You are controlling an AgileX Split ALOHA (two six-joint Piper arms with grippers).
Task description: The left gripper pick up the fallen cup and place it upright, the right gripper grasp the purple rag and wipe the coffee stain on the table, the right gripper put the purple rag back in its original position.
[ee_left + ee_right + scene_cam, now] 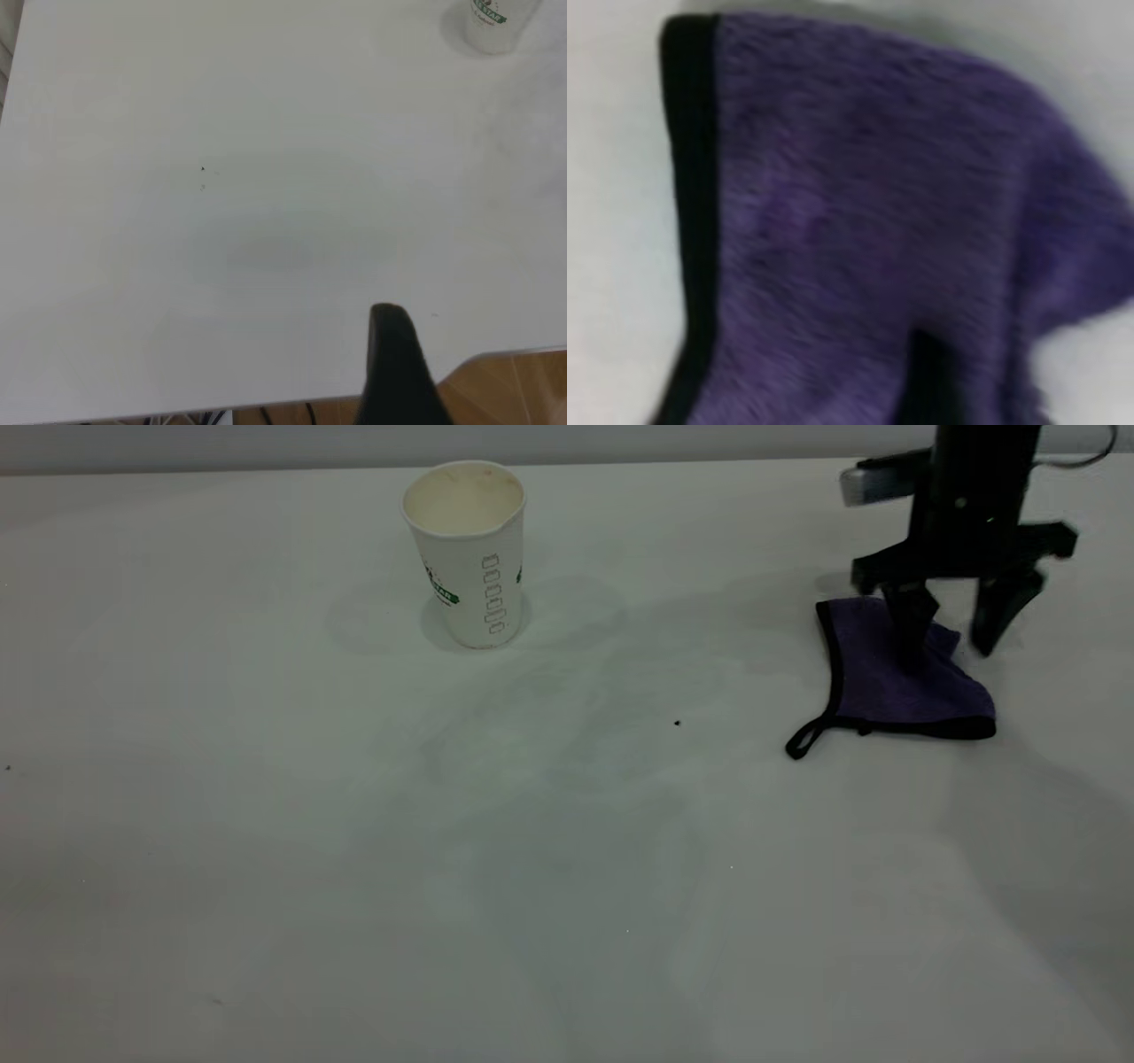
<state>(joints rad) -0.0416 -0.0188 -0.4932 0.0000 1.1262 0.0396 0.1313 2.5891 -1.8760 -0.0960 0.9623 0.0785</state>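
The cup (pixel 465 549) stands upright on the table (pixel 266 824) at the back, left of the middle, its cream inside showing; its base also shows in the left wrist view (pixel 496 22). The purple rag (pixel 904 682) lies crumpled at the right, its black loop pointing to the front. My right gripper (pixel 950 646) hangs open over it, one finger (pixel 908 624) down on the cloth and the other past the rag's right edge. The rag (pixel 859 221) fills the right wrist view. My left gripper (pixel 394 367) is far from the cup, near a table edge. No coffee stain shows.
A tiny black speck (pixel 678 723) lies between the cup and the rag. Faint smears cover the middle of the table. In the left wrist view the table edge (pixel 496 356) borders a wooden floor (pixel 523 394).
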